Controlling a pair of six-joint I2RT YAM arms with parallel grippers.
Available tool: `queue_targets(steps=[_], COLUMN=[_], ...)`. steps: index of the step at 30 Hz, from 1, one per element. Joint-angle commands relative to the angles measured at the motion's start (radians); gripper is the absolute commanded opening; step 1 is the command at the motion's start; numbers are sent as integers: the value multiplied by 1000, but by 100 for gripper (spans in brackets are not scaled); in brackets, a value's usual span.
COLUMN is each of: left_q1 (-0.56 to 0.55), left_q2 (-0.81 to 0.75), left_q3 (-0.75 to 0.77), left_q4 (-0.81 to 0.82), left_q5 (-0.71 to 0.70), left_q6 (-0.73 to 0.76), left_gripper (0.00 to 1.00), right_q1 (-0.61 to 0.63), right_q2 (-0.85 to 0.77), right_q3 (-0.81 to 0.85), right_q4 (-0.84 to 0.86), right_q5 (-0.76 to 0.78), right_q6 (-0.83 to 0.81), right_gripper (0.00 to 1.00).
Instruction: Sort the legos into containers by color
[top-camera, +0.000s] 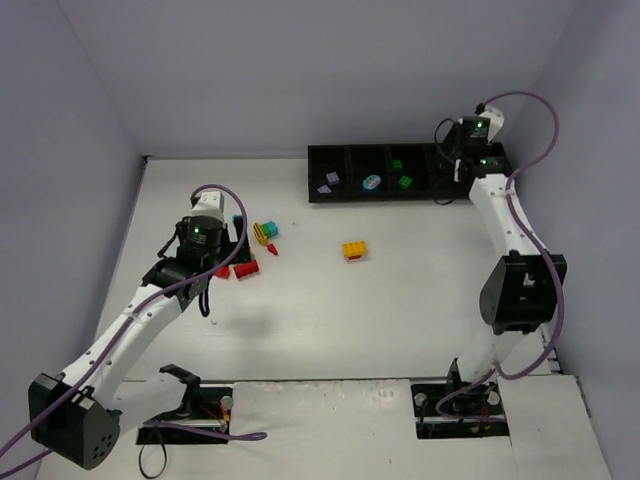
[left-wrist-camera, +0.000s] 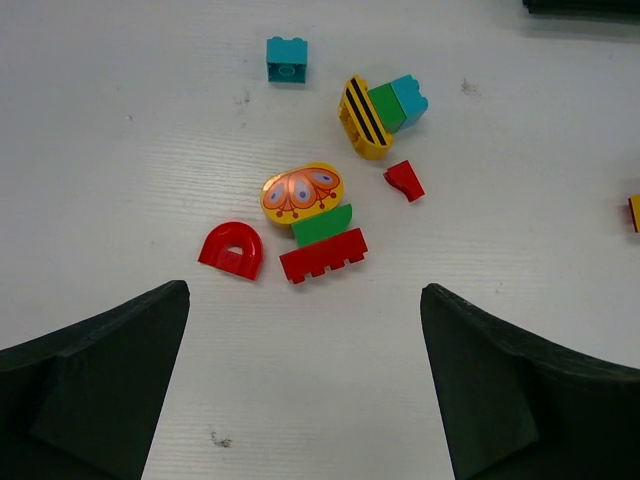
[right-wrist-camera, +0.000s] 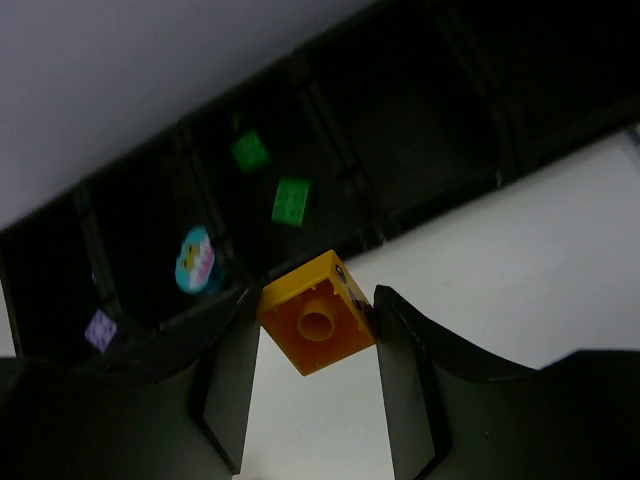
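My right gripper (right-wrist-camera: 315, 300) is shut on a yellow-orange brick (right-wrist-camera: 318, 322) and holds it above the near wall of the black tray (right-wrist-camera: 420, 170). In the top view this gripper (top-camera: 450, 168) is over the tray's right end (top-camera: 325, 195). The bins hold two green bricks (right-wrist-camera: 291, 200), a teal round piece (right-wrist-camera: 195, 260) and two lilac pieces (right-wrist-camera: 100, 328). My left gripper (left-wrist-camera: 305, 290) is open and empty just short of a red studded brick (left-wrist-camera: 322, 256), a red arch (left-wrist-camera: 232, 249), a green piece (left-wrist-camera: 322, 225) and a yellow butterfly oval (left-wrist-camera: 302, 193).
Farther on lie a teal brick (left-wrist-camera: 287, 58), a yellow striped, green and light-blue cluster (left-wrist-camera: 380, 112) and a small red wedge (left-wrist-camera: 404, 180). A yellow brick (top-camera: 355, 249) sits alone mid-table. Walls close the table at the back and both sides.
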Motion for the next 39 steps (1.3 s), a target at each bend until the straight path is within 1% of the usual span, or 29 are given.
queue_targets(steps=[1,2,3,5,6,10,13,14,15,16,17,19,20,21,22,23,25,26,28,31,32,33,34,35,36,37,38,39], left_q1=[6,6,6,8,8,6,6,6,6,6,6,6,8,6,6,6,6,5,5,5,5,2,0,-5,-17,-25,-32,-41], left_q2=[16,21,21,24,24,45,58,59,62,67,69,73,76,81,82,84,90,92,90,98,102,113,119,133,142,150,162,165], left_q3=[45,44,39,38,38,39,42,42,41,42,42,41,42,44,44,47,48,47,42,53,79,91,104,128,140,153,165,183], left_q4=[50,53,59,61,62,64,58,61,61,61,61,61,61,62,62,65,73,84,102,119,110,108,107,107,104,92,84,78], left_q5=[10,10,15,30,36,47,52,53,55,55,55,53,56,61,68,79,133,153,211,290,309,320,331,331,329,319,308,300], left_q6=[28,27,27,30,28,34,38,39,42,44,44,48,48,51,53,54,67,71,83,122,134,151,159,181,198,214,238,242], left_gripper=[93,92,93,92,92,92,92,92,92,92,92,92,92,93,92,92,92,92,92,92,92,92,92,92,92,92,92,92], right_q1=[-52,-52,-93,-110,-116,-147,-167,-170,-173,-174,-176,-176,-176,-176,-176,-176,-176,-176,-176,-171,-168,-152,-138,-119,-80,-63,-27,25], right_q2=[145,176,241,311,376,507,599,616,650,659,668,678,670,662,652,632,609,584,572,489,428,397,364,298,267,203,172,144], right_q3=[146,186,268,351,434,577,667,684,704,730,743,756,760,758,755,743,724,699,685,587,544,454,406,357,257,209,163,75], right_q4=[12,13,15,24,24,27,29,30,30,33,35,40,41,43,44,44,47,50,52,49,53,58,59,61,61,61,60,59], right_q5=[2,0,3,-21,-29,-38,-78,-96,-127,-135,-154,-170,-179,-181,-184,-188,-199,-199,-207,-240,-253,-265,-277,-273,-265,-260,-257,-257], right_q6=[-9,-9,-11,-20,-23,-27,-29,-29,-32,-41,-47,-58,-69,-75,-80,-96,-109,-124,-133,-120,-116,-123,-133,-149,-181,-198,-211,-240], right_gripper=[0,0,0,1,2,4,10,14,21,25,36,44,53,56,58,62,64,71,73,73,72,72,71,71,71,72,73,75])
